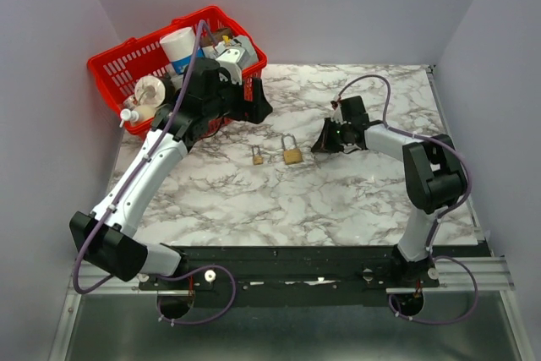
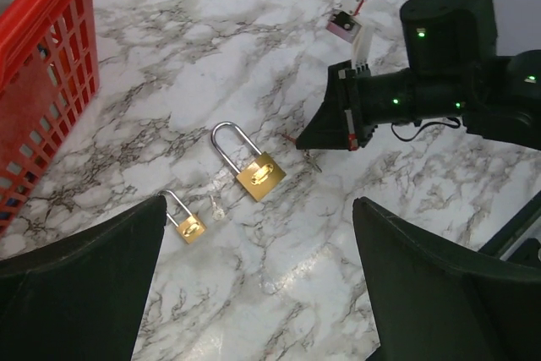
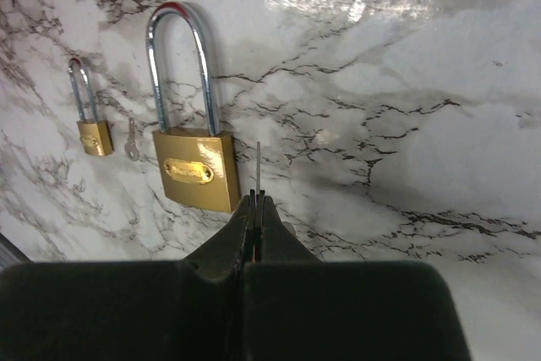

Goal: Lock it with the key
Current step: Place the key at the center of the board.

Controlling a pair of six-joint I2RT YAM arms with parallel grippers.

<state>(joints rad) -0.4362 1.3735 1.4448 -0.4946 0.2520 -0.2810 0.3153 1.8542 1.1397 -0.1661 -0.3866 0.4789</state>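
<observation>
Pinching a thin metal sliver (image 3: pixel 258 162) between tips pressed together, the right tool (image 3: pixel 256 200) sits low over the marble counter (image 3: pixel 406 82). The sliver sticks straight out ahead of the tips and shows edge-on, too thin to tell what it is. Just beside those tips, a little ahead and to the left in the tool's own camera, lies the big padlock (image 3: pixel 196 168). It lies flat, its brass body nearest the tool and its steel shackle pointing away. Whether the sliver touches the body cannot be told. Farther out on the same side lies the small padlock (image 3: pixel 95 137), also flat with its shackle pointing away. A tiny key (image 3: pixel 132 143) rests on the counter between the two locks, close to the small one. The left tool (image 2: pixel 259 200) hangs above the counter with its fingers spread wide apart and nothing between them. In its own camera both padlocks lie below and ahead of that gap, the big one nearer the middle and the small one toward the left finger. The right tool faces it from the far side of the big padlock. A red basket (image 1: pixel 110 69) full of odds and ends stands just behind the left tool, at the counter's far left corner.
</observation>
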